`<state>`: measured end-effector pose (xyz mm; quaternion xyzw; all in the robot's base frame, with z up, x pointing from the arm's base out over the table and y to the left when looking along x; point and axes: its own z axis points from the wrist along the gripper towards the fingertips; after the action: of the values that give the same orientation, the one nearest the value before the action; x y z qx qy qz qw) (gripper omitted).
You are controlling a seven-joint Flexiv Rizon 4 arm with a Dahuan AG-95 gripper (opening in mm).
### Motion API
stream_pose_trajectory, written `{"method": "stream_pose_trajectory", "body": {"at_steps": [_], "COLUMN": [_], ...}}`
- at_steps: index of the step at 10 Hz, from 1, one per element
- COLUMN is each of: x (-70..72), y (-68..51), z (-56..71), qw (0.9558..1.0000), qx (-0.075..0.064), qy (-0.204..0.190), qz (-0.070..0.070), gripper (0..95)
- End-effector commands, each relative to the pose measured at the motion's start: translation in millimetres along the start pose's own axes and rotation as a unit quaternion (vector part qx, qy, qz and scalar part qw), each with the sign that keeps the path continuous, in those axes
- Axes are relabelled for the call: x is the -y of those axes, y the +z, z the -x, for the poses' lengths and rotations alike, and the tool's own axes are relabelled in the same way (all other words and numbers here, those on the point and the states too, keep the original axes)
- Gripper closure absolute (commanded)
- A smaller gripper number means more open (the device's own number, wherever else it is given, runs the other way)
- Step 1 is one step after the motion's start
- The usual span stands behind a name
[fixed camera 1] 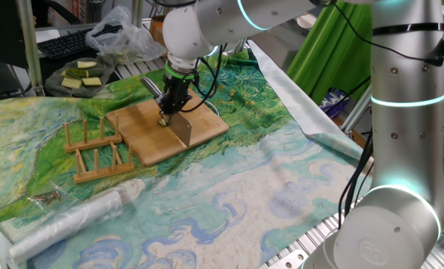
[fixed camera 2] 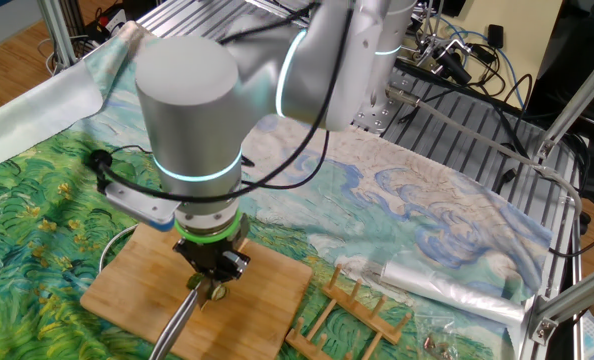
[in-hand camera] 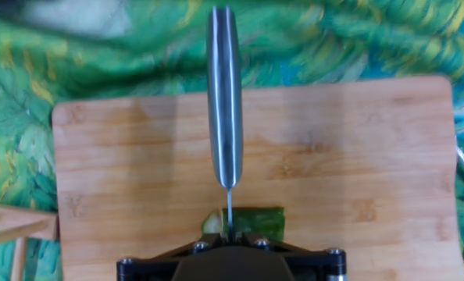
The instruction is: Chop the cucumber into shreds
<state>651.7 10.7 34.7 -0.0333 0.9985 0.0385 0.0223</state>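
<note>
One black two-finger gripper (fixed camera 1: 174, 96) closed on top of steel knife (in-hand camera: 225, 94) blade, edge-down. Directly beneath: small dark green cucumber piece (in-hand camera: 254, 223) with pale cut face, lying on rectangular bamboo chopping board (in-hand camera: 357, 156), near board's middle. Blade appears to sit at or in cucumber's left part. Advice: keep blade vertical, press straight down, advance in thin even steps.

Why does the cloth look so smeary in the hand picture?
Hand view: the cloth is blurred, while the knife shines with a bright glare streak and the board looks sharper. Both fixed views: the cloth's swirls look crisp, and the arm's light rings glow.
</note>
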Motion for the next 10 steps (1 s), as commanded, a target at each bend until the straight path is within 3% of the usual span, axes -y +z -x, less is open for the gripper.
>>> {"method": "stream_pose_trajectory", "body": {"at_steps": [1, 2, 3, 4, 6, 8, 10], "x": [-2.3, -2.9, -3.7, -4.1, -3.2, -2.0, 2.6], "y": [5.6, -2.6, -9.6, -18.1, -23.6, -32.8, -33.5], "z": [2.8, 4.8, 4.7, 4.5, 4.5, 4.2, 4.2], "qw": [0.9999, 0.9998, 0.9995, 0.9994, 0.9993, 0.9991, 0.9992], "qx": [-0.010, -0.016, -0.027, -0.030, -0.030, -0.033, -0.031], "qy": [0.003, 0.001, 0.002, 0.003, 0.001, 0.000, -0.005], "qz": [-0.002, -0.013, -0.015, -0.016, -0.025, -0.026, -0.025], "gripper": [95.0, 95.0, 95.0, 95.0, 95.0, 95.0, 95.0]}}
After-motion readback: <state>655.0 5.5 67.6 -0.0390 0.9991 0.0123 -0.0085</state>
